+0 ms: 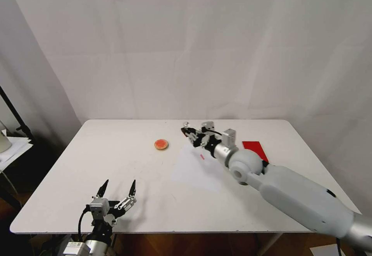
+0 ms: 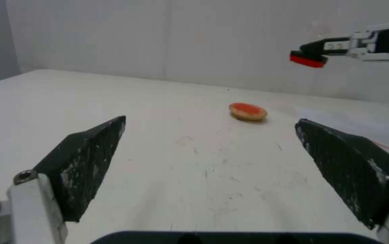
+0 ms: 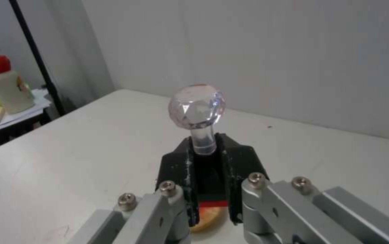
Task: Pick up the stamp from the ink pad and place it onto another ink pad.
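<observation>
Right gripper (image 1: pixel 188 133): clamped on the stamp (image 1: pixel 186 126), held aloft at frame centre. Round ink pad (image 1: pixel 161 144): just left of it; red pad (image 1: pixel 254 148): right. Carrying step judged underway; lowering over the disc required. Left gripper (image 1: pixel 118 189): spread wide, lower left.

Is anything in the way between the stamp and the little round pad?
No. The right hand holds the stamp up in the air, and the bare table lies open toward the round pad.
</observation>
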### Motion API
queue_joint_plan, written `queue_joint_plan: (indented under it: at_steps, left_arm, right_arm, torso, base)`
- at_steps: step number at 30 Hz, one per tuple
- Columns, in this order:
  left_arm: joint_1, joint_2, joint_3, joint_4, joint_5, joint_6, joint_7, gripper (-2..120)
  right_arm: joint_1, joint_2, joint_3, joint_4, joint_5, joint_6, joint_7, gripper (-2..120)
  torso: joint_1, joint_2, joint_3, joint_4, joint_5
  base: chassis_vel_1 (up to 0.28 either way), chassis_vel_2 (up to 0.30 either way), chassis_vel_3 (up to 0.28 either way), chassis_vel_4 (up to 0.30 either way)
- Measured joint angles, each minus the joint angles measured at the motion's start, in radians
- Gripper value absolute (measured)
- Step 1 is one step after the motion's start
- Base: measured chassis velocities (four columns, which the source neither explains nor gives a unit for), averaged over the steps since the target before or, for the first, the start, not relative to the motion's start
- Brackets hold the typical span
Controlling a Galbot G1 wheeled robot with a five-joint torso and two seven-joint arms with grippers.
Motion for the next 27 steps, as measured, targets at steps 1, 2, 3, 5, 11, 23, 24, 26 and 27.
queue_joint_plan:
  at_steps: [1, 2, 3, 5, 11, 23, 24, 26, 27]
  left_arm:
    - [0.000, 0.000, 0.000, 0.000, 0.000, 0.000, 0.000, 100]
    - [0.000, 0.000, 0.000, 0.000, 0.000, 0.000, 0.000, 100]
    - [0.000, 0.000, 0.000, 0.000, 0.000, 0.000, 0.000, 100]
    - [0.000, 0.000, 0.000, 0.000, 0.000, 0.000, 0.000, 100]
    - [0.000, 0.000, 0.000, 0.000, 0.000, 0.000, 0.000, 100]
    - [0.000, 0.000, 0.000, 0.000, 0.000, 0.000, 0.000, 100]
    - [0.000, 0.000, 0.000, 0.000, 0.000, 0.000, 0.000, 100]
    - [0.000, 0.000, 0.000, 0.000, 0.000, 0.000, 0.000, 100]
    - [0.000, 0.000, 0.000, 0.000, 0.000, 0.000, 0.000, 100]
  right_arm:
    - [0.007, 0.029, -0.010, -0.027, -0.003, -0.001, 0.000, 11]
    - [0.012, 0.055, -0.018, -0.050, -0.007, -0.002, 0.000, 11]
    - [0.015, 0.077, -0.025, -0.072, -0.011, -0.003, 0.000, 11]
    - [0.015, 0.088, -0.028, -0.082, -0.014, -0.003, 0.000, 11]
    - [0.014, 0.148, -0.033, -0.162, -0.037, -0.003, 0.000, 11]
    - [0.013, 0.197, -0.042, -0.222, -0.053, 0.003, -0.010, 11]
    - [0.011, 0.199, -0.042, -0.228, -0.055, 0.004, -0.012, 11]
    - [0.011, 0.199, -0.042, -0.228, -0.055, 0.004, -0.012, 11]
    - [0.008, 0.199, -0.042, -0.233, -0.057, 0.005, -0.013, 11]
  torso:
    - [0.000, 0.000, 0.000, 0.0001, -0.0001]
    - [0.000, 0.000, 0.000, 0.0001, 0.0000]
    - [0.000, 0.000, 0.000, 0.0001, -0.0001]
    - [0.000, 0.000, 0.000, 0.0000, -0.0001]
    - [0.000, 0.000, 0.000, -0.0004, -0.0002]
    - [0.000, 0.000, 0.000, -0.0002, 0.0003]
    - [0.000, 0.000, 0.000, -0.0003, 0.0003]
    - [0.000, 0.000, 0.000, -0.0003, 0.0003]
    - [0.000, 0.000, 0.000, -0.0003, 0.0003]
  base:
    - [0.000, 0.000, 0.000, 0.000]
    - [0.000, 0.000, 0.000, 0.000]
    - [0.000, 0.000, 0.000, 0.000]
    - [0.000, 0.000, 0.000, 0.000]
    - [0.000, 0.000, 0.000, 0.000]
    - [0.000, 0.000, 0.000, 0.000]
    - [0.000, 0.000, 0.000, 0.000]
    - [0.000, 0.000, 0.000, 0.000]
    - [0.000, 0.000, 0.000, 0.000]
